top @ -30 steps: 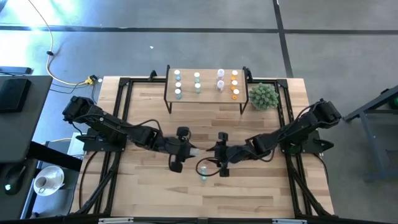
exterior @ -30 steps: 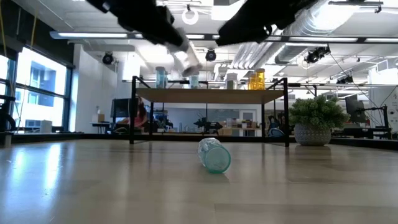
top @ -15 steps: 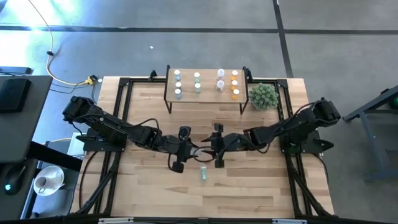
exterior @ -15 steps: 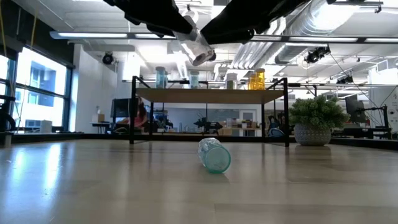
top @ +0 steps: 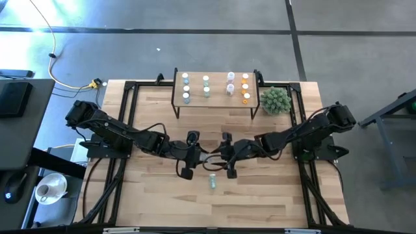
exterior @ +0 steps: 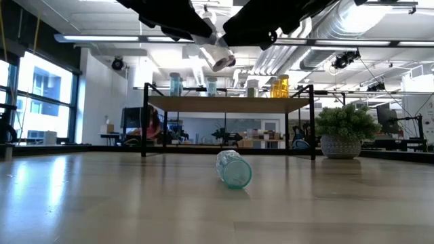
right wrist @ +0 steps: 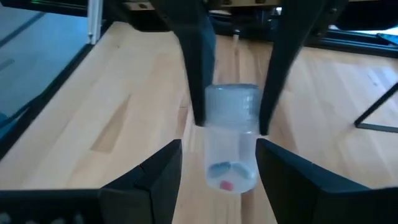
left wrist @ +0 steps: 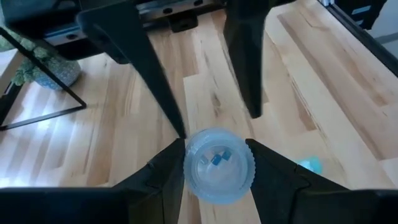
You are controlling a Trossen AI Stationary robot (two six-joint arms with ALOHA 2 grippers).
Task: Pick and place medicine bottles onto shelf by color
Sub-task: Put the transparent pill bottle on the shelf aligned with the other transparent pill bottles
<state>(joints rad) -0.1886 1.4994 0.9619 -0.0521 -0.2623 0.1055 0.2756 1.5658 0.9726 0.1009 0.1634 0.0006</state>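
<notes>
Left wrist view has the left gripper (left wrist: pixel 214 171) pinching a small clear plastic bottle (left wrist: pixel 219 165) by its cap end, cap facing the camera, pills visible inside. Right wrist view shows the right gripper (right wrist: pixel 219 163) spread with its fingers either side of that same bottle (right wrist: pixel 231 138) but not squeezing it. From overhead the two meet mid-air at centre frame above the plank table (top: pixel 156 201), with a green-tinted bottle (top: pixel 212 182) lying on its side just below them. The small light-wood shelf on black legs (top: pixel 218 97) sits top centre, holding bottles sorted in colour columns. My worry: if the left lets go before the right clamps down, the bottle drops and rolls off somewhere.
</notes>
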